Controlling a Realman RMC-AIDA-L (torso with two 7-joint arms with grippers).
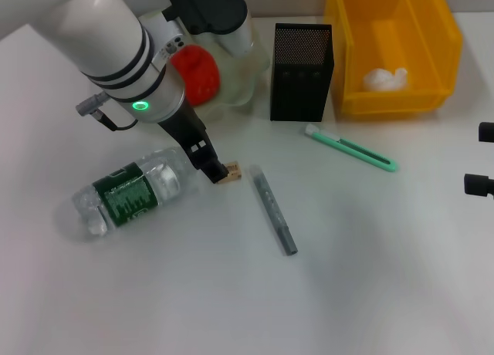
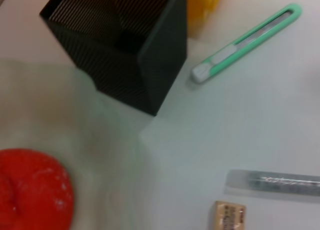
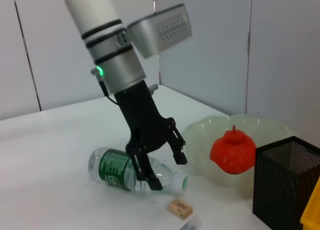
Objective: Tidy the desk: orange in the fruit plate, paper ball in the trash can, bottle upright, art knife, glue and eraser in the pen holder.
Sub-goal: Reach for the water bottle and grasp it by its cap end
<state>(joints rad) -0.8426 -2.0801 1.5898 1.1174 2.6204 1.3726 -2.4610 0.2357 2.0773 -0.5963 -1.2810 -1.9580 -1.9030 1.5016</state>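
My left gripper [image 1: 210, 160] is open and hangs just above the table, between the cap end of the lying bottle [image 1: 127, 191] and the tan eraser [image 1: 229, 170]; the right wrist view shows its fingers spread [image 3: 167, 170] over the bottle [image 3: 130, 171], with the eraser [image 3: 179, 208] beside it. The grey glue stick [image 1: 274, 210] and the green art knife [image 1: 351, 148] lie on the table. The orange [image 1: 197, 73] sits in the clear fruit plate [image 1: 247, 77]. The paper ball [image 1: 384, 79] lies in the yellow trash can [image 1: 432, 31]. The black mesh pen holder [image 1: 302, 60] stands upright. My right gripper [image 1: 482, 158] is open at the right edge.
The left wrist view shows the pen holder [image 2: 125, 45], art knife [image 2: 247, 42], glue stick [image 2: 275, 182], eraser [image 2: 229, 216] and orange [image 2: 32, 190]. White table stretches along the front.
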